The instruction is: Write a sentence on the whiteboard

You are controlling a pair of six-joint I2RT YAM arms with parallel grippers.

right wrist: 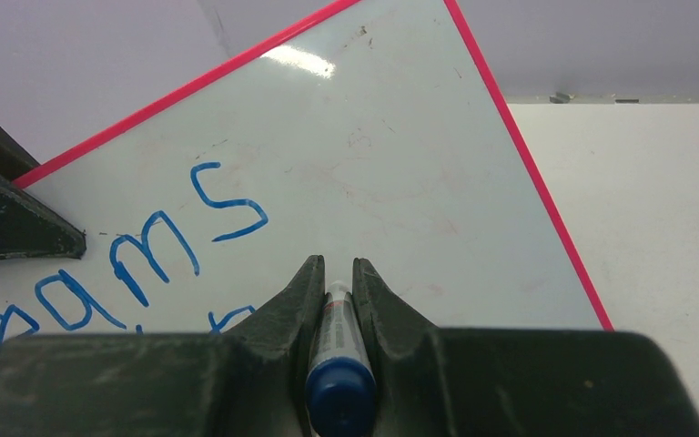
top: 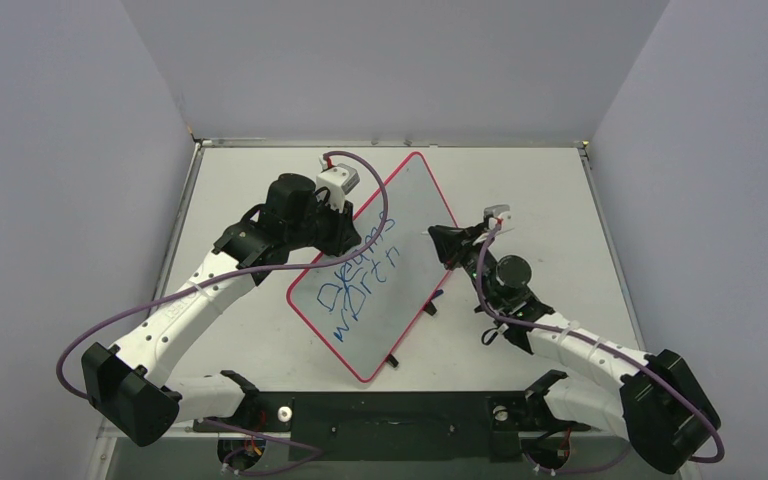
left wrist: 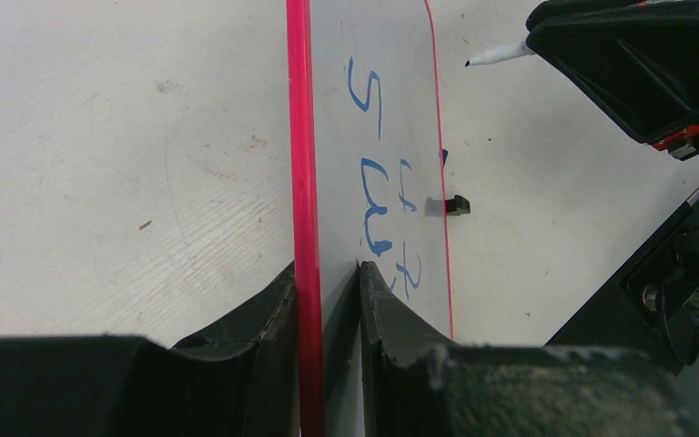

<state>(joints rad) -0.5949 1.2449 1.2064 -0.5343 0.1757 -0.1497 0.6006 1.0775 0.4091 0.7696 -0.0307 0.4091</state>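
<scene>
Two arms on this one: we're pinching the whiteboard (top: pixel 405 215) by its pink rim with the left gripper (left wrist: pixel 326 273), one finger on each face, propping it tilted in the middle of the table (top: pixel 520 180). Our right gripper (right wrist: pixel 337 273) is squeezing a blue-ended marker (right wrist: pixel 339 364), tip pointing at the board's bare part. The sentence (top: pixel 360 280) is sitting in blue scrawl on the lower half. One black clip (left wrist: pixel 456 205) is sticking off the near rim.

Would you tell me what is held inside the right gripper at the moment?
A marker with a blue end sits clamped in the right gripper. Its writing tip can be seen in the left wrist view, sticking out past the jaws.
</scene>
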